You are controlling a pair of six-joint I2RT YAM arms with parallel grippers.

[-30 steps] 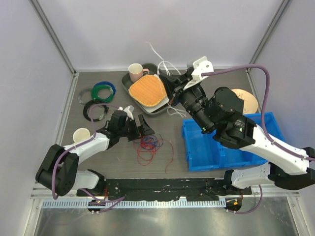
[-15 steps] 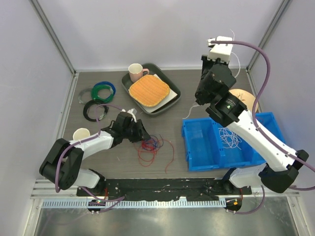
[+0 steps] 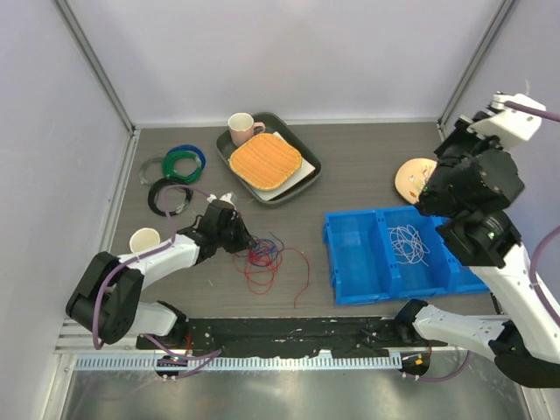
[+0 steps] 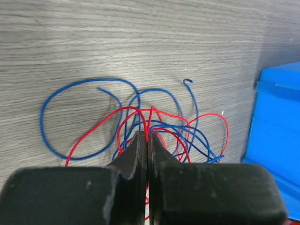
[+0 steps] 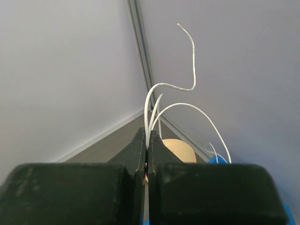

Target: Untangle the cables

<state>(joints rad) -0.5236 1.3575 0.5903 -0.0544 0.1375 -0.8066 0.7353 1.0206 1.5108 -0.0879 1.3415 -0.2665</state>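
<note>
A tangle of red cable [image 3: 262,269] and blue cable [image 3: 274,248] lies on the table in front of the left arm. My left gripper [image 3: 248,244] is down at its left edge. In the left wrist view the left gripper [image 4: 147,137] is shut on a red cable [image 4: 147,125], with blue cable [image 4: 41,119] looping around it. My right gripper [image 5: 148,137] is raised high near the back right corner, shut on white cable [image 5: 146,117] strands that curl upward. More white cable [image 3: 408,243] lies coiled in the blue bin [image 3: 354,262].
At the back stands a dark tray [image 3: 308,175] with an orange cloth [image 3: 265,162] and a pink cup [image 3: 240,129]. Black, green and blue coils [image 3: 175,175] and a paper cup [image 3: 144,240] are at the left. A tan disc [image 3: 409,175] lies behind the bin.
The left gripper closed onto the red cable in the tangle. The right arm swung from over the tray up to the back right, carrying white cable; a coil of it now lies in the bin.
</note>
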